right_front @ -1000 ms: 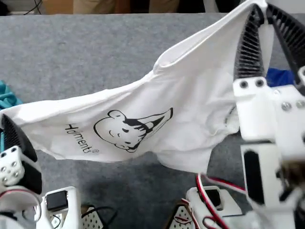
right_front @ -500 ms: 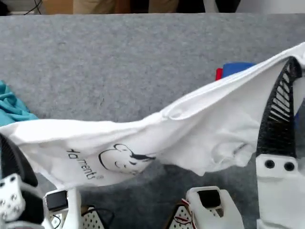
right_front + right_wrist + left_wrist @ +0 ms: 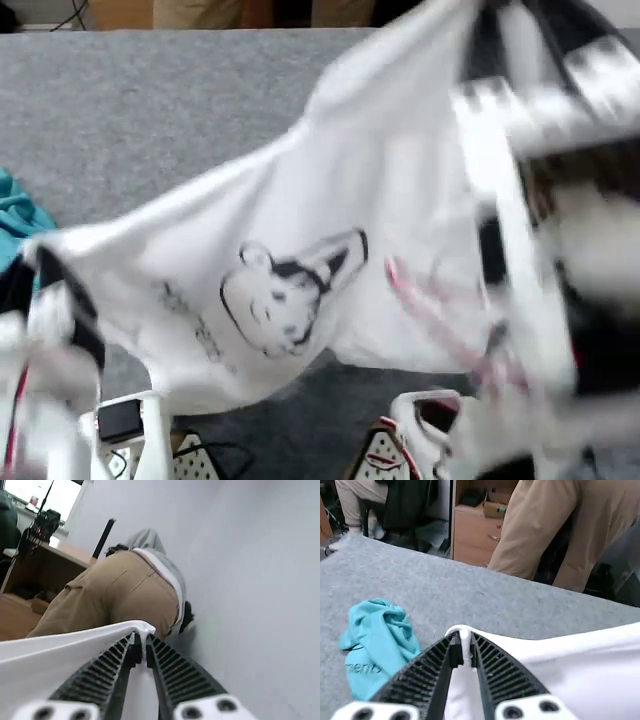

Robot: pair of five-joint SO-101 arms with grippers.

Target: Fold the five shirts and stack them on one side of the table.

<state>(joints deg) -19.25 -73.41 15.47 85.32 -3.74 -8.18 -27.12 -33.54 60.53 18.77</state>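
High view: at the near left, the left gripper (image 3: 463, 639) is clamped on one edge of the white shirt (image 3: 330, 200). The shirt stretches diagonally above the grey table (image 3: 180, 100), print facing up, to the far right, where the right gripper (image 3: 140, 641) pinches its other edge. A crumpled teal shirt (image 3: 18, 215) lies at the table's left edge.

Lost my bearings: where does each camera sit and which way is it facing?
High view: fixed overhead, looking down over the grey table; white shirt hangs between left arm and right arm.
Left wrist view: on the left arm, facing across the table; left gripper shut on the white shirt, teal shirt beyond.
Right wrist view: on the right arm, tilted up at a wall; right gripper shut on the shirt.
Shared: all show the white shirt; high and left wrist views, the teal shirt.
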